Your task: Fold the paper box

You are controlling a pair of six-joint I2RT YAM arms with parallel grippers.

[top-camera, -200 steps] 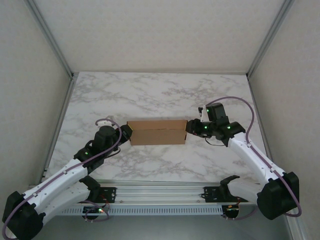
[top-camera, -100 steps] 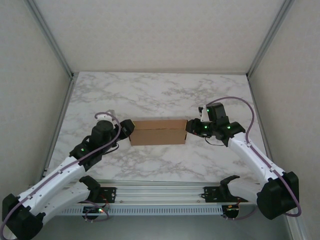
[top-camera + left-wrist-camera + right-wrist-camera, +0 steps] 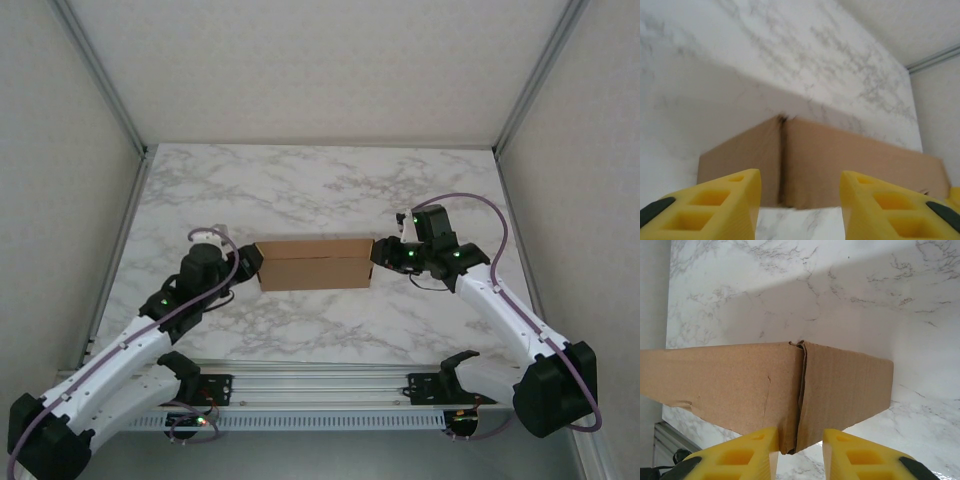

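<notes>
Brown cardboard at centre stage: the paper box [image 3: 312, 264], long and shallow, walls up. Lies across the middle of the marble table [image 3: 320, 190], long side toward the arms, with a gripper at each end. On the left, the left gripper [image 3: 799, 192] with jaws nearly half open, aimed at the near corner seam and just short of touching it. On the right, the right gripper [image 3: 800, 442] with jaws drawn narrow astride the opposite corner, the doubled wall edge dipping between the yellow fingers [image 3: 747, 452]. Cannot tell whether the pads actually press the board there. Looks light and thin. Appears stiff along the flat panels but ready to give at the creases, and apt to dent under a hard pinch. Seems likely to skate on the smooth stone if pushed from one end alone. Best taken at the corners, where the layers overlap, with both ends braced at once.
</notes>
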